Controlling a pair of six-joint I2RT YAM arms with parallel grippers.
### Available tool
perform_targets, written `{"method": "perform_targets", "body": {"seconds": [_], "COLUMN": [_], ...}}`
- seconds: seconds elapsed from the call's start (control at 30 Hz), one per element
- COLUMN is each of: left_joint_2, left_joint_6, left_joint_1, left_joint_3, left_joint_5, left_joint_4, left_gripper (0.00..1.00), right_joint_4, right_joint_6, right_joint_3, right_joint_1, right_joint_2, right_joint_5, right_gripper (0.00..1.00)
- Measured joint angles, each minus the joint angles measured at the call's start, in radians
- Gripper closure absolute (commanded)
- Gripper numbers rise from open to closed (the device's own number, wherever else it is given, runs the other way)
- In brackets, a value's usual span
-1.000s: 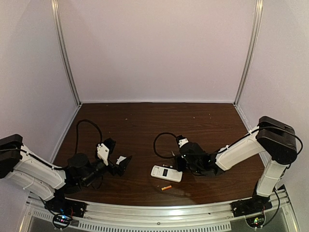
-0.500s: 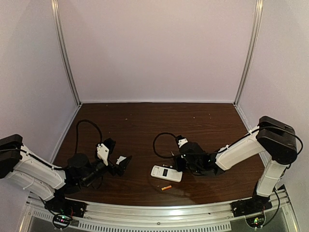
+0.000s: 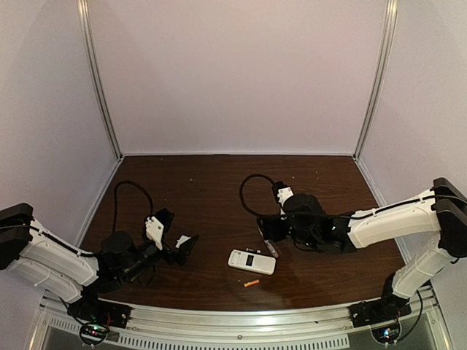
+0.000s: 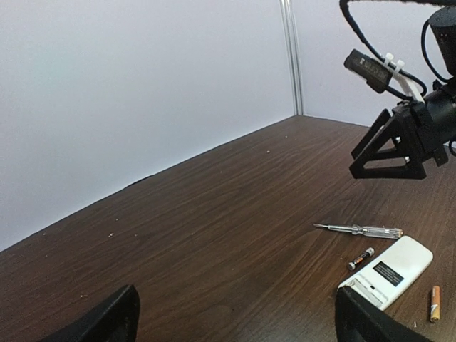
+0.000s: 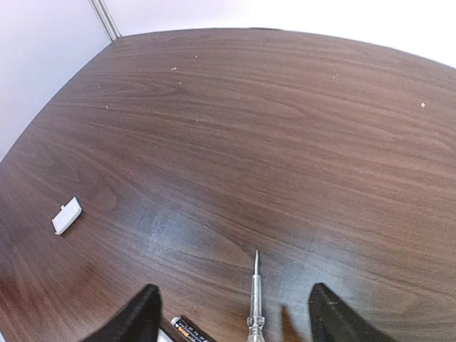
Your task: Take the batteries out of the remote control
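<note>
Filling the lower frame, dark bench (image 3: 204,189), right arm stretched low from the right edge, right gripper (image 3: 270,232) spread empty over a screwdriver (image 3: 271,248), left gripper (image 3: 177,246) released lower left, remote control (image 3: 252,261) flat at lower centre, long axis left-right, orange battery (image 3: 251,283) below it, grey battery (image 4: 360,258) beside it.

We find the remote control (image 3: 252,261) lying flat, a white bar with its dark window facing up, its long axis running roughly 9 to 3 o'clock in the top view. The orange battery (image 3: 251,283) lies on its side at its 6 o'clock, apart from it. The silvery-grey battery (image 4: 360,258), dark-ended, lies just beside its 12 o'clock edge.
</note>
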Motion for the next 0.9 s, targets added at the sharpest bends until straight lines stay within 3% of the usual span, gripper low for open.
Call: {"method": "perform_targets", "body": {"seconds": [0.07,0.2,0.6,0.9], "left_joint_2": [0.000,-0.003,-0.047,-0.286], "left_joint_6": [0.000,-0.001,-0.048,-0.225], "left_joint_1": [0.000,0.000,0.000,0.000], "left_joint_3": [0.000,-0.002,0.008,0.172], "left_joint_5": [0.000,-0.003,-0.080,-0.363], "left_joint_4": [0.000,0.000,-0.058,-0.498], "left_gripper": [0.03,0.03,0.02,0.03], "right_joint_4": [-0.021,-0.072,-0.174,-0.266], "right_joint_6": [-0.014,-0.037,-0.093,-0.121], "right_joint_3": [0.003,0.003,0.003,0.063], "right_joint_1": [0.000,0.000,-0.035,-0.103], "right_joint_2": [-0.035,-0.120,-0.327,-0.388], "right_joint_5": [0.016,0.055,0.191,0.266], "right_gripper": [0.07,0.01,0.00,0.00]}}
